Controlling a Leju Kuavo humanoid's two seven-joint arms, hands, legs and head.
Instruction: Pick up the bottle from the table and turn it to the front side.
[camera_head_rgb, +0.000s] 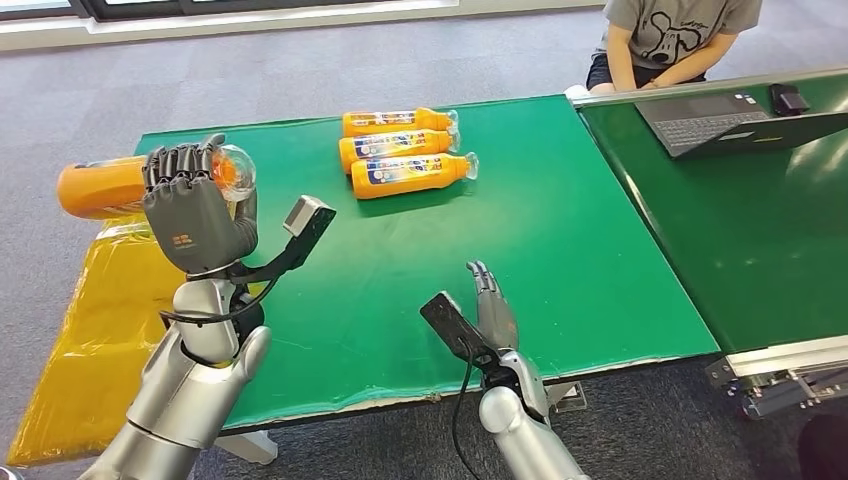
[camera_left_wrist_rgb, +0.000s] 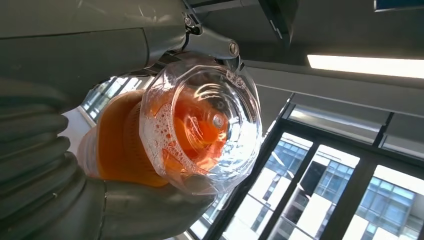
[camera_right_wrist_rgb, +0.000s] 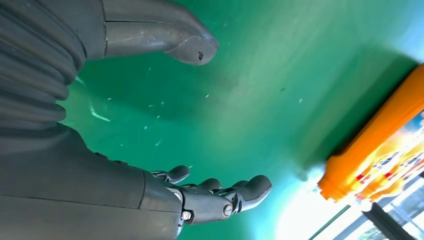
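The orange plastic bottle (camera_head_rgb: 105, 186) lies sideways in the left hand (camera_head_rgb: 192, 205), lifted beyond the green table's (camera_head_rgb: 560, 230) edge for turning; the right hand (camera_head_rgb: 494, 315) hovers above the table, fingers spread, empty.

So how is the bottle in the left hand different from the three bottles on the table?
The held bottle is lifted in the air, gripped by the left hand; the three bottles lie side by side on the green table, untouched. Their printed labels face up; no label shows on the held one. All are orange, lying sideways.
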